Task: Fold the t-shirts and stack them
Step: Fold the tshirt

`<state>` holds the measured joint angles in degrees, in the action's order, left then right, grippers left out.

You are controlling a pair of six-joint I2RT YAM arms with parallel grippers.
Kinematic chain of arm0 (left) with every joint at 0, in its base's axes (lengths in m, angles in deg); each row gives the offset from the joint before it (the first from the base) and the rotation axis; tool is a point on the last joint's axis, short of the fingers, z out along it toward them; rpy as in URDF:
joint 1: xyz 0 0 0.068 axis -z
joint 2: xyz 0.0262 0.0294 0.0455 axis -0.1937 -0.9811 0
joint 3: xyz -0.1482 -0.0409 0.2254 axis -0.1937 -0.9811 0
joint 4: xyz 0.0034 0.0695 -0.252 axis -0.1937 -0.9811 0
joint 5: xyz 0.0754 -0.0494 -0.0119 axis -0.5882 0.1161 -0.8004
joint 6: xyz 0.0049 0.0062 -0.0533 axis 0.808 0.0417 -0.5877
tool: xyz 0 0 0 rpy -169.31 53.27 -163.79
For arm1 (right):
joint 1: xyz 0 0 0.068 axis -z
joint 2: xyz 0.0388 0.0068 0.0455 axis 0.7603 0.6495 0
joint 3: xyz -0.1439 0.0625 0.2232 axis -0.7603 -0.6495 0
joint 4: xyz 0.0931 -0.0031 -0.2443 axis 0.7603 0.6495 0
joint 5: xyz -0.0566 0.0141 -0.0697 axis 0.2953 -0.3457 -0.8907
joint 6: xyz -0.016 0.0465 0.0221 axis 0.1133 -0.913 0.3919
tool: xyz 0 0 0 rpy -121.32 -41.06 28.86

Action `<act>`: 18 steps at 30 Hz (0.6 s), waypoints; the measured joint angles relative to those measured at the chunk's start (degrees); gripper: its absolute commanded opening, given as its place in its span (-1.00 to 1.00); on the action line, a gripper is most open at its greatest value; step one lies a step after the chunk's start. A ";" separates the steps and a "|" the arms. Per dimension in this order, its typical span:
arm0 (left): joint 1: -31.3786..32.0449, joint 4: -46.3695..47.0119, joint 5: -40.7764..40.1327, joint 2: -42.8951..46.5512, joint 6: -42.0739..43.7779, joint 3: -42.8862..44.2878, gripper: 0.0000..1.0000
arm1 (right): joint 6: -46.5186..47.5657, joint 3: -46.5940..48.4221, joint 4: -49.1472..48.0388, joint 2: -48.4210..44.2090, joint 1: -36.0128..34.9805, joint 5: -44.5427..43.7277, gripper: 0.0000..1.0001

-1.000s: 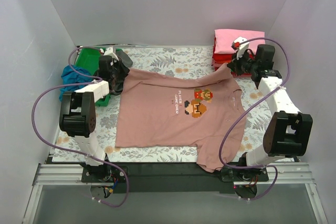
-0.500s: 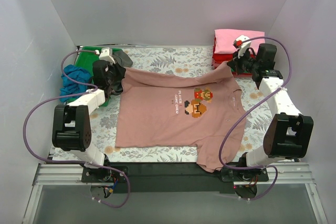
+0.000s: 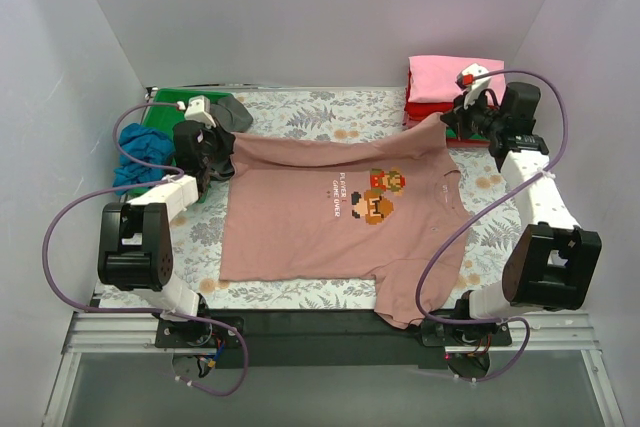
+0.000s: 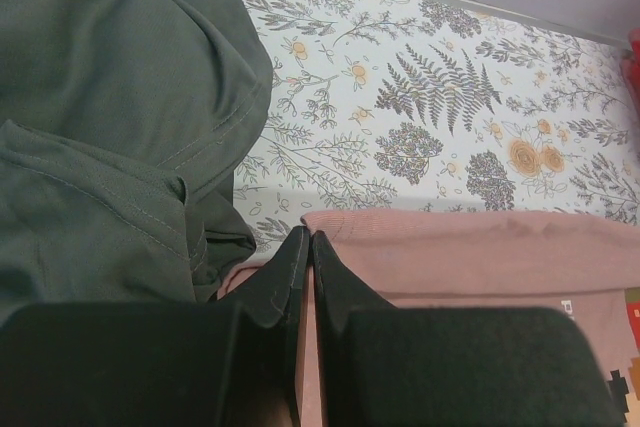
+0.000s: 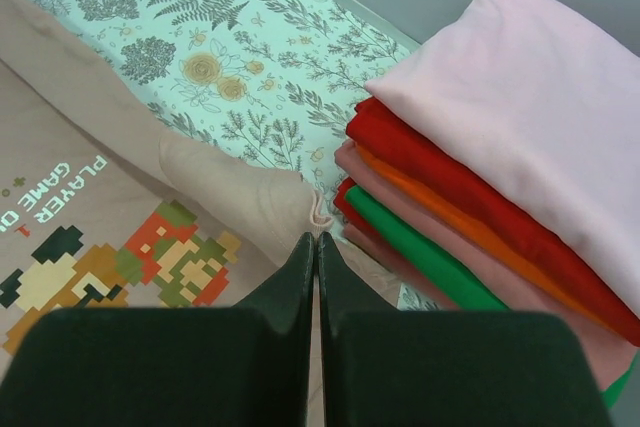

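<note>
Stretching forward and raised, left jaws, right jaws, each clenched on a far corner of dusty-pink t-shirt (image 3: 300,212)

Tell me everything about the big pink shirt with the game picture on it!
The dusty-pink t-shirt looks like soft cotton. It lies spread front-up on the flowery table cover, with a pixel game picture and small letters on its chest. Its near sleeve hangs over the table's front edge. The left gripper and right gripper are shut, each pinching its far edge.
</note>
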<state>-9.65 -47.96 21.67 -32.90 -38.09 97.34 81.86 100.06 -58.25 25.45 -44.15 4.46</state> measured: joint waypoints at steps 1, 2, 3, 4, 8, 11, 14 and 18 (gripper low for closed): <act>-0.04 0.20 0.02 0.04 0.00 -0.17 -1.00 | -0.13 -0.09 -0.02 0.00 0.17 0.20 -0.97; -0.04 0.28 0.02 0.17 0.00 -0.50 -1.00 | -0.22 -0.35 -0.20 -0.13 0.26 0.39 -0.97; -0.04 0.24 0.02 0.28 0.00 -0.83 -1.00 | -0.24 -1.01 -0.46 -0.39 0.28 0.59 -0.97; -0.04 0.26 0.02 0.48 0.02 -1.27 -1.00 | -0.24 -1.66 -0.52 -0.74 0.31 0.74 -0.97; -0.07 0.20 0.02 1.81 0.26 -3.58 -1.00 | -0.17 -4.13 -0.44 -2.34 0.57 1.25 -0.97; -0.07 0.28 0.11 3.10 0.79 -4.94 -1.00 | -0.15 -5.51 -0.48 -3.63 1.31 1.60 -0.97; -0.07 0.50 0.96 4.04 1.68 -5.49 -1.00 | -0.17 -6.19 -0.55 -4.15 2.03 1.99 -0.97; -0.07 1.77 2.95 4.96 3.32 -6.23 -1.00 | -0.20 -7.06 -0.87 -4.42 2.23 2.64 -0.97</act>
<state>-9.72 -46.19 24.62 -27.94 -34.77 91.11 81.66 93.00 -59.13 21.04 -41.92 7.11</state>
